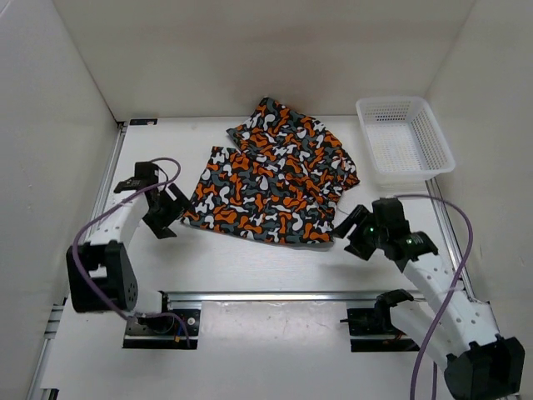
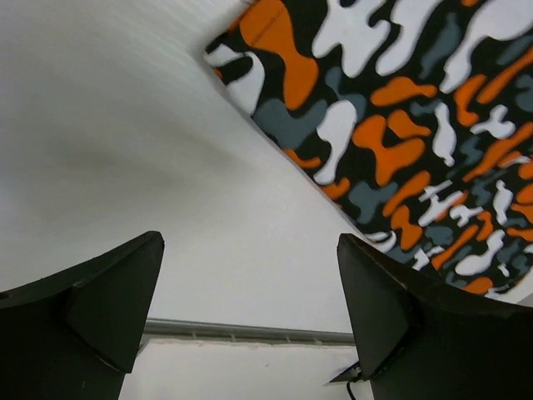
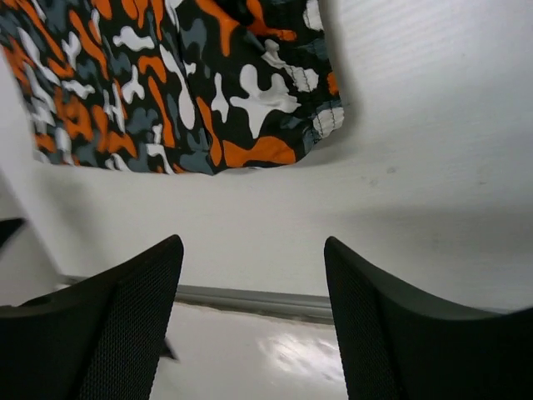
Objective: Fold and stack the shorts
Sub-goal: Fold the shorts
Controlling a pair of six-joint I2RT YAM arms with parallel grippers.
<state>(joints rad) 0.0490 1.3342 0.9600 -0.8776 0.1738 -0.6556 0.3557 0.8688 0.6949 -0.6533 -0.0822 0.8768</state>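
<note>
Flanking shorts (image 1: 271, 179): L arm (image 1: 125, 218), R arm (image 1: 420, 262)

The white table (image 1: 250, 262) carries the shorts (image 1: 275, 179) near its middle and a mesh basket (image 1: 412, 173) far right.

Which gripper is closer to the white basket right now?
Right. The right gripper sits just near-side of the white basket, by the near-right corner of the shorts. The left gripper is across the table, at their left edge.
</note>
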